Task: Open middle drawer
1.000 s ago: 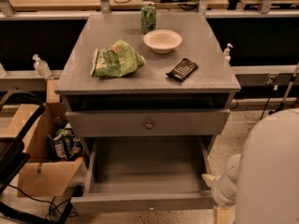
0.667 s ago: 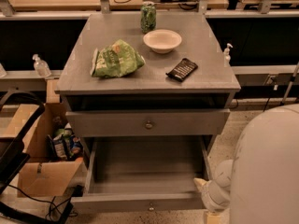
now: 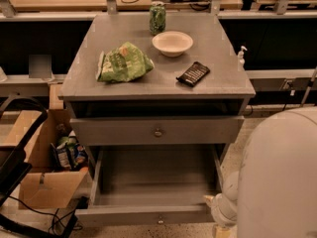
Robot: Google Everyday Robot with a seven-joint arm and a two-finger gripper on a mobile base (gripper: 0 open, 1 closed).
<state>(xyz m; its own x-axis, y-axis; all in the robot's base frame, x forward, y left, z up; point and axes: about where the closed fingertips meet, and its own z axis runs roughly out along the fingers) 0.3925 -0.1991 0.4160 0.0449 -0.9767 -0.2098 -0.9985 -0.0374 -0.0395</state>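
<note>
**Position.** The middle drawer (image 3: 114,131) lies across the centre of the frame, under the cabinet top (image 3: 148,86), and its front appears closed. Its small round knob (image 3: 158,132) sits at mid-front. Directly below, the bottom drawer (image 3: 148,215) is pulled out toward the lower edge of the frame. My gripper (image 3: 219,208) is at the lower right, just beside the right front corner of the bottom drawer and well below and right of the knob. It is mostly open; I cannot tell whether it is closing.

**Procedure, as I judge it.**
1. I lift the gripper clear of the bottom drawer's right side wall before moving it left.
2. I bring it level with the knob and approach square to the drawer front.
3. I grip behind the knob head, because a knob this small is likely to slip.
4. I pull straight and level toward the lower edge of the frame, with no sideways load.

**Caution.** A jerk may shift the bowl (image 3: 172,43) and the can (image 3: 157,18) on the top.
</note>
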